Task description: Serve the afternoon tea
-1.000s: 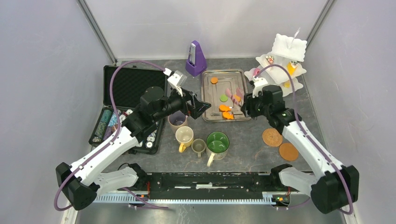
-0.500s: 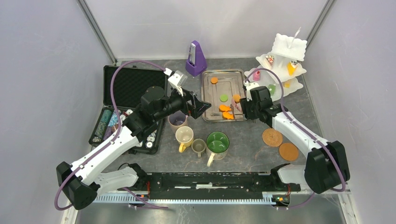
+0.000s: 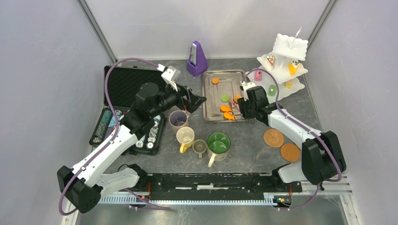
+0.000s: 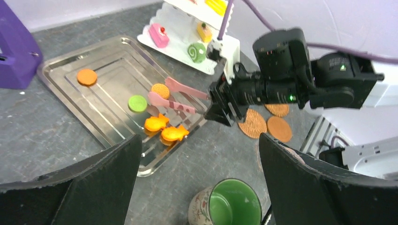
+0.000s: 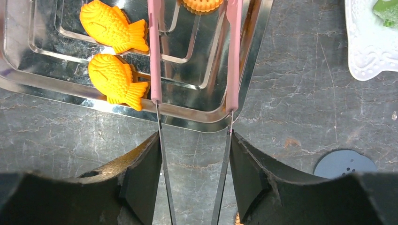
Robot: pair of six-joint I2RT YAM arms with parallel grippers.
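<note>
- Pinching slim metal tongs with pink tips [image 5: 155, 51] between the fingers of the right gripper [image 5: 195, 140], the two tong arms standing apart.
- Reaching with those tips over the near right corner of the rectangular steel tray [image 5: 187, 117], at 12 o'clock from the gripper in the wrist view.
- Running the left tip past the tails of two orange fish-shaped toy pastries [image 5: 110, 26] [image 5: 112, 79], lying side by side at 10 o'clock; touching or not, cannot tell.
- Framing a round orange biscuit [image 4: 160, 90] between the far ends of the tips, with a flat green round [image 4: 137, 102] just beside it and an orange disc [image 4: 87, 76] further up the tray.
- Hanging spread wide: the left gripper [image 4: 199, 140], at 9 o'clock of the tray in the top view.
- Standing clustered at 7 o'clock of the tray: mauve mug [image 3: 178, 119], yellow mug [image 3: 185, 136], small olive mug [image 3: 200, 146], big green mug [image 3: 218, 143].
- Lying close together at 4 o'clock of the tray: three round cork coasters [image 3: 273, 137] [image 3: 290, 152].
- Standing at 2 o'clock of the tray: white three-tier stand [image 3: 291, 47], carrying a pink pastry [image 3: 257, 75] and a green roll [image 3: 272, 90] on its lowest tier.
</note>
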